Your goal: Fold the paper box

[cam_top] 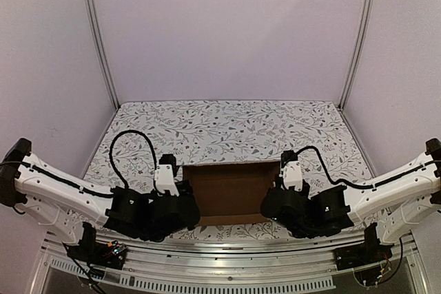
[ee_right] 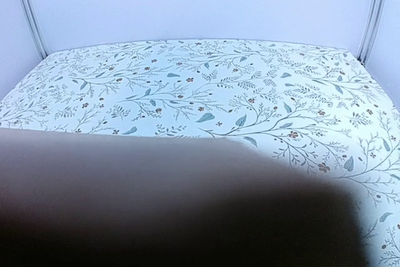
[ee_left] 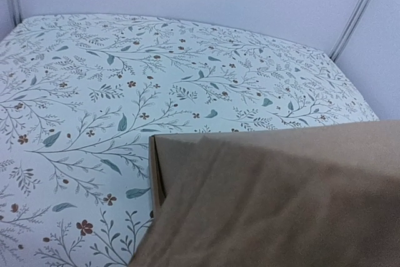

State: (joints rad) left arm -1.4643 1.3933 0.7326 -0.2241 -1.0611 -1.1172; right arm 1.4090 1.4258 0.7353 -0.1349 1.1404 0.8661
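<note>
Flanking the box [cam_top: 231,194] near my bases on the flowered tablecloth [cam_top: 227,129], my left gripper [cam_top: 178,197] and right gripper [cam_top: 281,197] sit at its side edges; cardboard hides my fingers, so I cannot tell their grip.

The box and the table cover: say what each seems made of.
Box: brown cardboard, matte and unprinted, judging by its dull tan face and stiff folded corner. Table cover: probably printed cloth or vinyl, matte, with a leaf-and-flower pattern; no weave visible.
</note>
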